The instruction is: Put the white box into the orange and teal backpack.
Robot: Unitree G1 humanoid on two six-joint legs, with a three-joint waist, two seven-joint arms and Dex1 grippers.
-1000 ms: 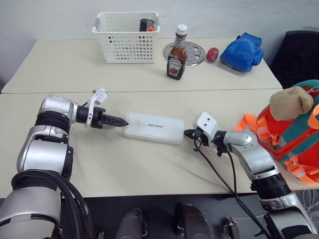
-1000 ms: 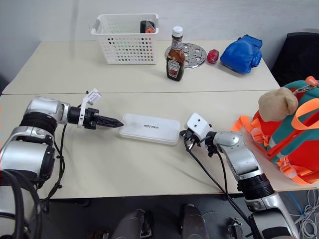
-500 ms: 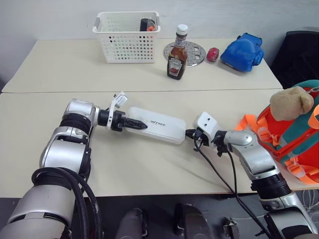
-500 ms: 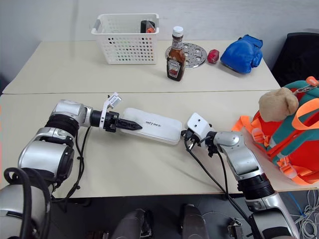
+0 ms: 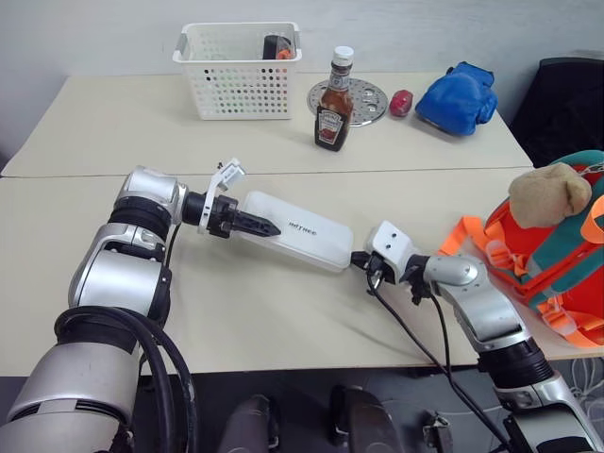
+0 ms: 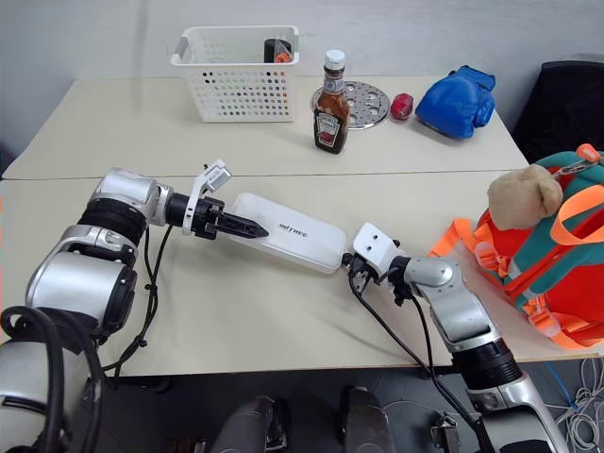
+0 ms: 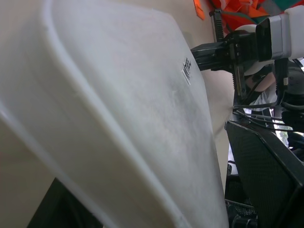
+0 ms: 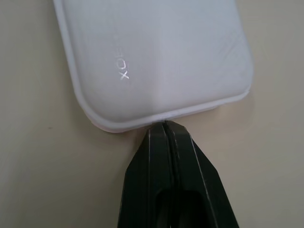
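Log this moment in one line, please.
left gripper: at left end of flat white plastic box; right gripper: shut, touching other end; orange-teal backpack: untouched

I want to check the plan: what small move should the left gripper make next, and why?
Probably close the left gripper on the flat white plastic box: its open fingers seem to straddle one end, while the shut right gripper touches the other end.

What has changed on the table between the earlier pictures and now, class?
The left gripper has moved right, from just off the box to over its left end, tilting the box. No grasp is visible. The right gripper stays shut against the box's right end; backpack, basket and bottle are unmoved.
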